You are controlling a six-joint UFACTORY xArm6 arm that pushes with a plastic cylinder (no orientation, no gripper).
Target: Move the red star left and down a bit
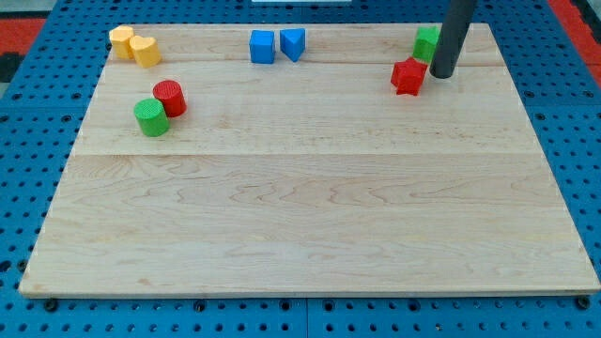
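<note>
you are looking at a pale wooden bench [310, 216] resting on a blue pegboard [28, 169], whose holes run out of view on every side; red strips show at the view's top corners. no brand, label or writing can be read anywhere.

the dark rod [455, 33] comes in from the view's top edge, so its upper part is cut off. my tip [440, 74] sits just to the view's right of the red star [408, 76], very close; whether they touch you cannot tell. there is no claw on this arm, so nothing is clenched or released.

the red star lies near the bench's top right corner. above and right of the star, a green block [426, 43] is partly hidden behind the rod, and its shape is hard to make out.

well to the left of the star, along the top edge, a blue cube [262, 46] and a blue triangular block [293, 43] sit side by side. far left of the star, a red cylinder [170, 98] touches a green cylinder [151, 117]. beyond them, at the top left corner, two yellow blocks [134, 45] sit together, their shapes unclear.
</note>
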